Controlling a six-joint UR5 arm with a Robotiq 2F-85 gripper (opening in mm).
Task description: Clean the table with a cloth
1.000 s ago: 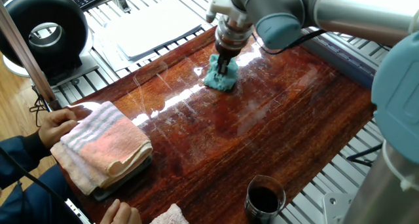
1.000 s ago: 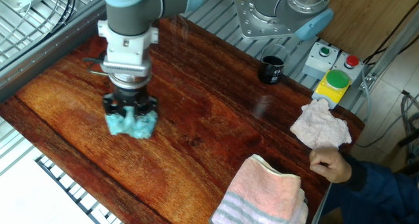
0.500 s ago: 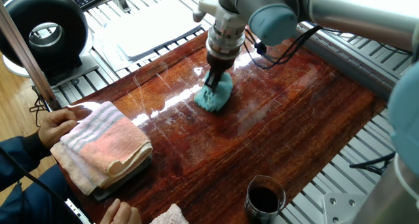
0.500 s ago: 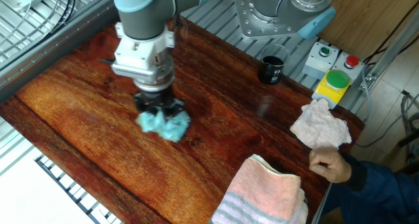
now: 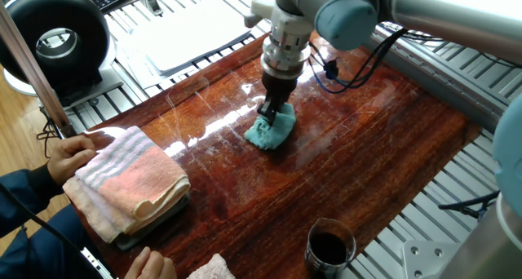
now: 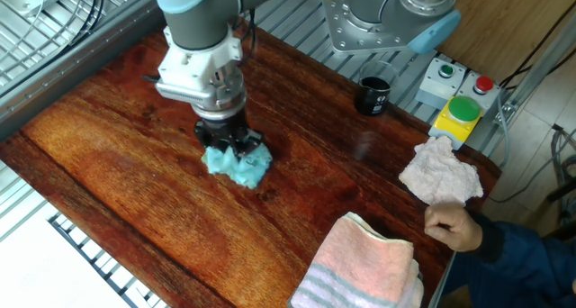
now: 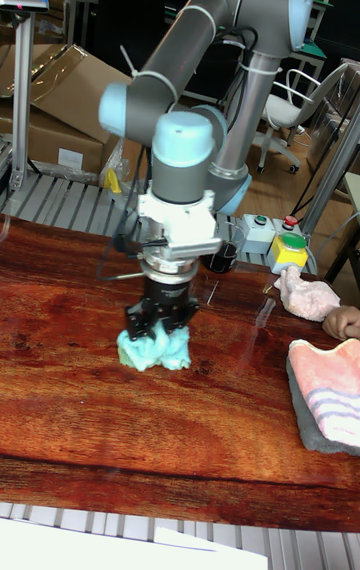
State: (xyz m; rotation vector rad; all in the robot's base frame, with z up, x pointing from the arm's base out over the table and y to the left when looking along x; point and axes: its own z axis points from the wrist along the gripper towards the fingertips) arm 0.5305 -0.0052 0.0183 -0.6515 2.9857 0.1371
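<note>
The teal-blue fluffy cloth (image 5: 270,130) (image 6: 238,164) (image 7: 153,349) lies bunched on the glossy reddish-brown table (image 5: 367,148) (image 6: 99,155) (image 7: 60,370), near its middle. My gripper (image 5: 268,113) (image 6: 227,143) (image 7: 160,323) points straight down and is shut on the cloth's top, pressing it against the wood. The fingertips are partly buried in the fabric.
A folded pink-and-grey striped towel (image 5: 126,181) (image 6: 360,267) (image 7: 328,400) lies at one table end beside a person's hands (image 5: 69,152). A pinkish-white cloth (image 6: 441,173), a dark cup (image 5: 329,248) (image 6: 373,95), a button box (image 6: 459,114) and a white tray (image 5: 188,34) stand around.
The gripper has dragged the cloth across the table toward the dark cup's side over the last second, then shifted slightly further that way.
</note>
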